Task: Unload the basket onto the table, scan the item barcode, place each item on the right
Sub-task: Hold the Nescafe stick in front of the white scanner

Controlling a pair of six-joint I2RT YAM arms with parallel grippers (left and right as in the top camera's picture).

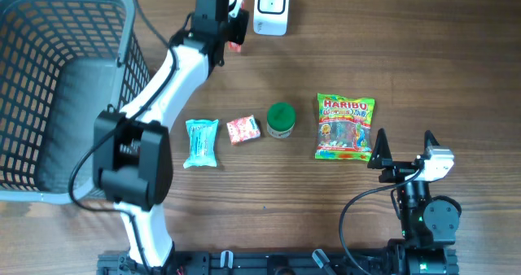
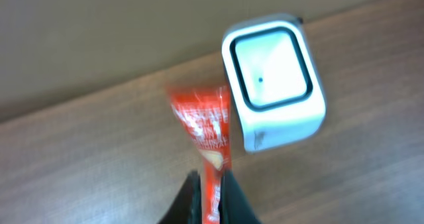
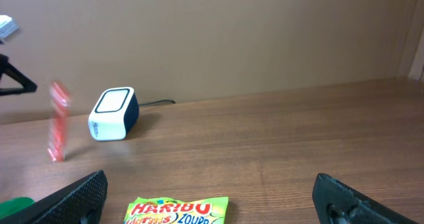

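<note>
Overhead view, quick one: where's the red packet sitting? (mik)

Up at the far edge of the table, just left of the white scanner. The left gripper has its jaws pinched together on the packet's top end, so it hangs down above the wood. Left wrist cam shows it best, though it's blurry. From the right wrist cam there's a gap between packet and scanner, so not touching. (jo)

And the other arm? (mik)

The right gripper is down at the near right with its jaws spread wide apart and nothing between them. The gummy bag lies flat just beside it. (jo)

Other stuff on there? (mik)

A row mid-table: teal packet, small pink packet, green-lidded jar, then the gummy bag. The grey wire basket is at the left edge. (jo)
</note>
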